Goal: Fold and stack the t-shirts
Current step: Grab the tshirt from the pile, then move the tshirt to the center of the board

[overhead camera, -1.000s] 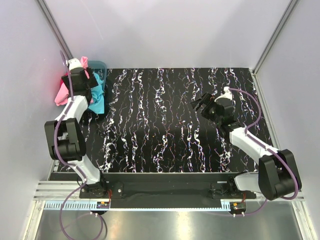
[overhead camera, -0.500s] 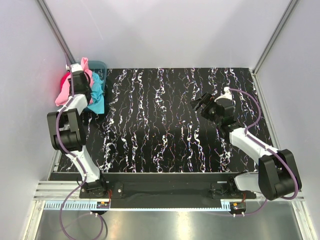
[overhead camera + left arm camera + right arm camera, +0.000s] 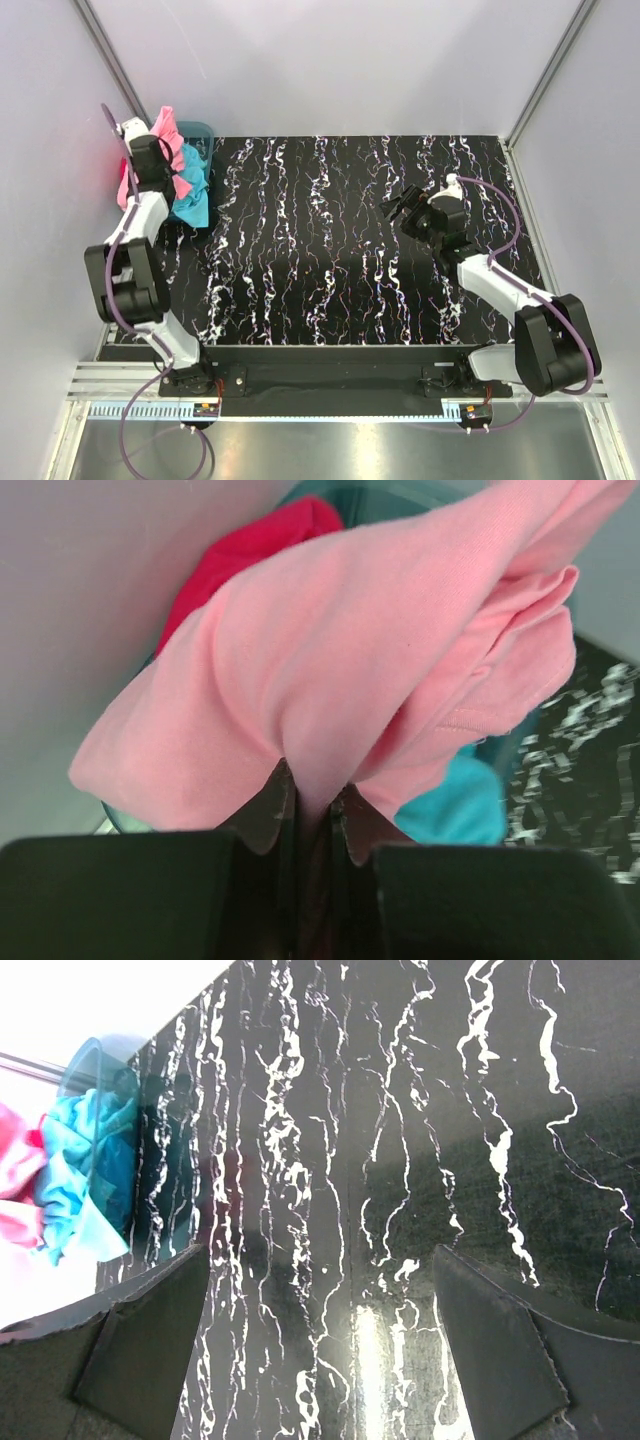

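My left gripper is shut on a fold of the light pink t-shirt, which drapes over and ahead of the jaws. In the top view that gripper is over the teal basket at the table's far left corner, with the pink t-shirt hanging on both sides of it. The turquoise t-shirt spills out of the basket onto the table. The crimson t-shirt lies behind the pink one, against the wall. My right gripper hovers open over bare table, nothing between its fingers.
The black marbled tabletop stretches between the two arms. White walls enclose the left, back and right sides, and the basket sits tight against the left wall. The right wrist view shows the basket and turquoise cloth far off.
My left gripper has closed on the pink t-shirt. The right arm has stayed where it was.
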### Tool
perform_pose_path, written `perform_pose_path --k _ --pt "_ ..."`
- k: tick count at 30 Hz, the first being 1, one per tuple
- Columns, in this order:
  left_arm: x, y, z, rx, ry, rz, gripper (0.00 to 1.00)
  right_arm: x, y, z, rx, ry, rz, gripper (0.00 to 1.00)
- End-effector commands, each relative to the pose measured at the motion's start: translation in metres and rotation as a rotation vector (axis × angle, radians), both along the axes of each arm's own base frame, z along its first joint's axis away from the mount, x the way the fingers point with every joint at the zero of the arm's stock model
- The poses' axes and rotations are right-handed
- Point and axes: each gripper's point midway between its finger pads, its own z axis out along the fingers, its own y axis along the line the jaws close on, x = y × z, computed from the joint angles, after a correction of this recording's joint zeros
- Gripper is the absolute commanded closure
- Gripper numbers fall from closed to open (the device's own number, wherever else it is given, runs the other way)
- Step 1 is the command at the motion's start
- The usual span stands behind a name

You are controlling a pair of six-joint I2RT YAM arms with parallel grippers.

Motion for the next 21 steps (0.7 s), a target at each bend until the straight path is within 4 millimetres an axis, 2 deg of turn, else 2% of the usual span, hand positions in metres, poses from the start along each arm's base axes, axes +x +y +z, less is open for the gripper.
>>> perform_pose_path --k 1,4,5,6,7,8,9,10,11,12,13,14,16,17,19,20,21 --pt "0.001 -0.027 0.102 -0.027 -0.291 -0.043 1.0 0.007 0.007 0.007 -0.007 -0.032 0.02 0.01" --pt "-0.006 -0.069 0.145 -0.03 -0.379 -0.134 1.0 0.008 0.005 0.008 -0.018 -0.037 0.014 0.01" --pt "-0.006 -0.093 0.153 -0.038 -0.397 -0.182 1.0 0.008 0.004 0.006 -0.025 -0.037 0.01 0.0" --pt "-0.014 -0.108 0.17 -0.052 -0.435 -0.211 1.0 0.009 0.002 0.008 -0.033 -0.042 0.005 0.0" --pt "-0.016 -0.124 0.175 -0.067 -0.448 -0.247 1.0 0.009 0.001 0.008 -0.037 -0.042 0.002 0.0" --pt "-0.018 -0.154 0.179 -0.092 -0.455 -0.31 1.0 0.009 0.002 0.009 -0.043 -0.041 0.003 0.0" --pt "-0.021 -0.172 0.181 -0.121 -0.46 -0.344 1.0 0.012 -0.004 0.009 -0.063 -0.035 -0.026 0.0" --pt "-0.029 -0.205 0.184 -0.146 -0.461 -0.406 1.0 0.012 -0.007 0.01 -0.075 -0.034 -0.035 0.0" --pt "-0.033 -0.222 0.182 -0.171 -0.457 -0.432 1.0 0.013 -0.01 0.012 -0.085 -0.037 -0.048 0.0" --pt "-0.037 -0.235 0.172 -0.2 -0.443 -0.436 1.0 0.013 -0.016 0.011 -0.104 -0.03 -0.074 0.0" --pt "-0.047 -0.268 0.168 -0.226 -0.436 -0.497 1.0 0.013 -0.02 0.015 -0.113 -0.035 -0.093 0.01" --pt "-0.052 -0.283 0.148 -0.237 -0.398 -0.512 1.0 0.014 -0.029 0.015 -0.133 -0.033 -0.14 0.0" --pt "-0.062 -0.308 0.134 -0.27 -0.396 -0.525 1.0 0.012 -0.041 0.016 -0.167 -0.014 -0.194 0.0" --pt "-0.072 -0.331 0.108 -0.287 -0.348 -0.571 1.0 0.013 -0.053 0.017 -0.193 -0.012 -0.259 0.0" --pt "-0.085 -0.361 0.087 -0.347 -0.321 -0.614 1.0 0.009 -0.07 0.013 -0.237 0.018 -0.333 0.0" --pt "-0.091 -0.37 0.061 -0.349 -0.271 -0.625 1.0 0.01 -0.085 0.015 -0.264 0.021 -0.415 0.0" --pt "-0.096 -0.379 0.051 -0.37 -0.254 -0.633 1.0 0.007 -0.092 0.008 -0.287 0.051 -0.451 0.0"
